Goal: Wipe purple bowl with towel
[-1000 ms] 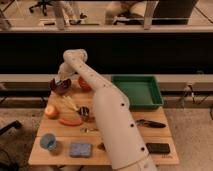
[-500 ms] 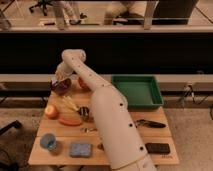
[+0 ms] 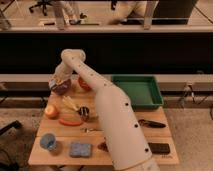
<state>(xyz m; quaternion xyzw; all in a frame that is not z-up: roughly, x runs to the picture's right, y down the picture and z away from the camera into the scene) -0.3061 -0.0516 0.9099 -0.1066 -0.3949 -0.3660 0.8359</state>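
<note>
1. Tool (image 3: 59, 80), left of centre, hangs over the bowl (image 3: 61, 89); its grip cannot be told.
2. Bench (image 3: 55, 131) fills the lower frame.
3. Tray (image 3: 137, 92), right of centre.
4. Bowl, at the bench's upper-left corner.
5. Towel (image 3: 54, 81), a pale scrap at the tool, hard to make out.

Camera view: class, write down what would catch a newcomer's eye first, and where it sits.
The big white robot arm dominates, stretching from the near edge of the table to its far left corner, where the gripper hangs at the purple bowl. Next comes the green tray at the far right.
</note>
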